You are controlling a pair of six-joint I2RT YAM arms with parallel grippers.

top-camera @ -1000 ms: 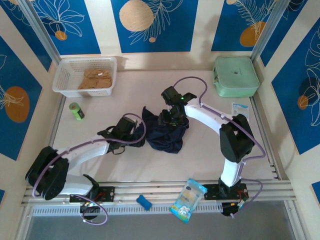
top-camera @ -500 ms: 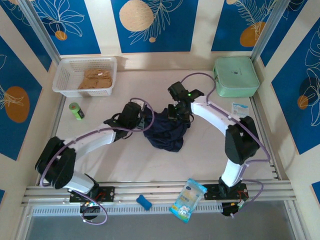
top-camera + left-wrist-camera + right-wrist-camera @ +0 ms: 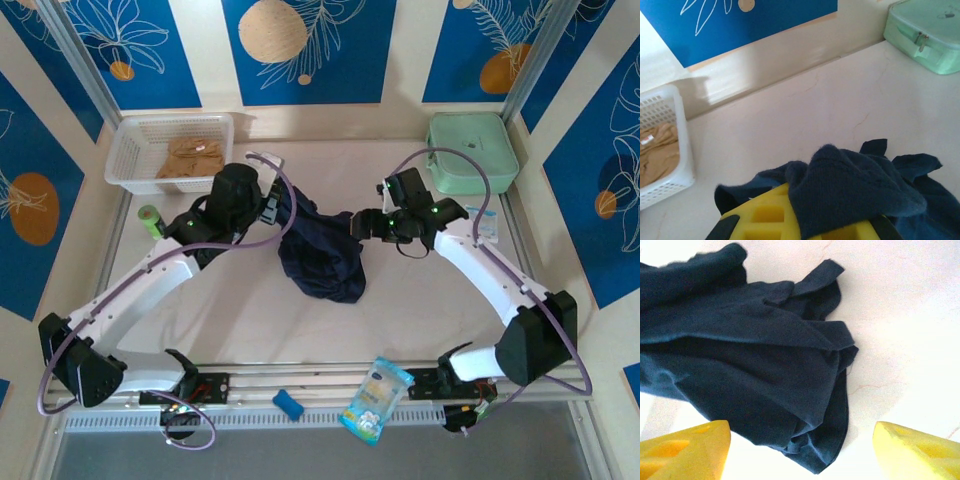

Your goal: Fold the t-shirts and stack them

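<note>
The navy t-shirt (image 3: 320,262) lies bunched right of the white basket (image 3: 125,150) (tan t-shirt (image 3: 190,158) inside). The left gripper (image 3: 277,207) has just pinched and lifted its basket-side edge. The right gripper (image 3: 358,225), farther from the basket, has let go with its fingers spread, so spreading likely needs a regrasp.

Top cam: high at the near edge, looking down on the whole counter (image 3: 420,320). Left wrist cam: raised and close to the shirt, facing the back wall (image 3: 765,30). Right wrist cam: close, looking down. All three share the navy t-shirt (image 3: 320,262).
</note>
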